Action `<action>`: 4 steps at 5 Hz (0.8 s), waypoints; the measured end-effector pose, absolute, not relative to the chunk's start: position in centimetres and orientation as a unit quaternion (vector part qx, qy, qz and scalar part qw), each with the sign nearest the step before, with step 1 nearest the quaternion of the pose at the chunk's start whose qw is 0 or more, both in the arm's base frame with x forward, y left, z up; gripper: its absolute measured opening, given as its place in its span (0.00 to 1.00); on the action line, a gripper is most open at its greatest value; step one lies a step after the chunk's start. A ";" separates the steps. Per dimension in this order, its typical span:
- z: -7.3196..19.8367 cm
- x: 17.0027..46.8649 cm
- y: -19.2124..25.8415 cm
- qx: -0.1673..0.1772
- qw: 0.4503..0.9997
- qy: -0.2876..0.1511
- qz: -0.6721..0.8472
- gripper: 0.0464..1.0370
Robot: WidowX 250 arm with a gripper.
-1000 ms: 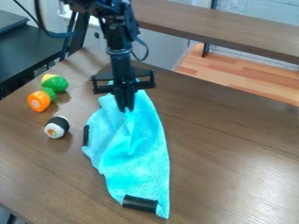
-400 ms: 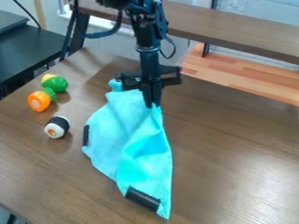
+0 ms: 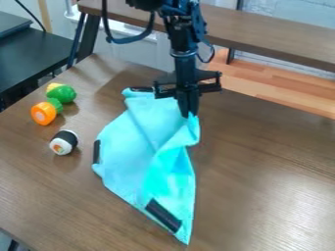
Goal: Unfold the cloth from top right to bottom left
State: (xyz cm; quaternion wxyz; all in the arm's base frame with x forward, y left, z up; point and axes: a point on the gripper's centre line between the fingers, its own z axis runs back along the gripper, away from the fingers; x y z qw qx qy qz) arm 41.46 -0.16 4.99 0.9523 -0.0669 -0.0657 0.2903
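The cloth (image 3: 131, 142) is laid on the counter (image 3: 262, 171), its near end pointed, its middle creased; beyond, its upper right edge is pinched by the end effector (image 3: 189, 113). Unfolding is judged partly done; the right-hand fold is left to be opened.

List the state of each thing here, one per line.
Cloth: partly unfolded, creased, its far right edge pinched.
Hand: shut on the cloth.
Toy sushi roll: lying on its side.
Orange toy: lying down, round end facing the camera.
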 end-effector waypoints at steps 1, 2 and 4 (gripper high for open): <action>5.1 42.0 -1.1 -0.069 0.956 -0.084 0.274 0.01; 6.0 43.0 -1.9 -0.079 0.958 -0.107 0.255 0.01; 6.3 43.9 -4.0 -0.078 0.964 -0.140 0.211 0.01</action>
